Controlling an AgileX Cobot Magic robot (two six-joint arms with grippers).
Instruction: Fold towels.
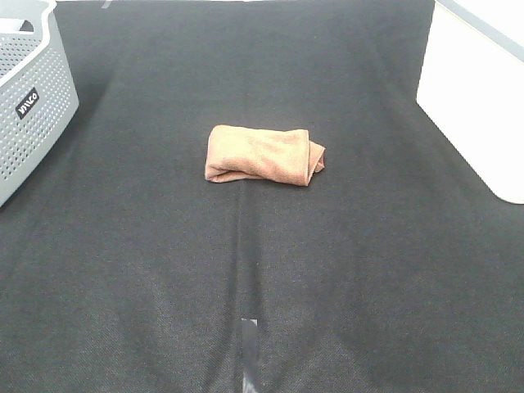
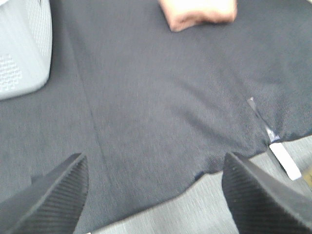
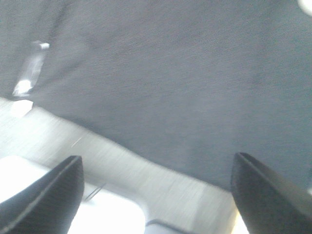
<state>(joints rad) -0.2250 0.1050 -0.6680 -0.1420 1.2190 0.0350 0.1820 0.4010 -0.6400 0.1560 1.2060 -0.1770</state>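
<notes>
Towel (image 1: 264,155) lies folded into a thick, squat bundle near the middle of the black mat (image 1: 246,262), long side running across the overhead view, one end showing rolled layers and a darker crease. Light peach-orange terry; tag not visible. Grey perforated basket (image 1: 29,98) stands well apart from the towel, off toward the left arm's side, at the mat's edge, with a small black label on its wall. White bin (image 1: 479,98) sits well apart from the towel on the opposite side, only partly in frame. A strip of tape (image 1: 249,348) lies on the mat nearer the robot than the towel, roughly in line with it. Neither arm appears in the overhead view. Left gripper (image 2: 156,195) hangs over the mat's near edge, well short of the towel (image 2: 200,12), which shows at the far side of its view; both fingers (image 2: 53,195) spread wide, nothing between them; the basket (image 2: 22,48) shows beside it. Right gripper (image 3: 156,195) likewise over the mat's (image 3: 185,87) near edge, fingers (image 3: 46,197) spread wide and empty; towel out of its view; picture blurred.
</notes>
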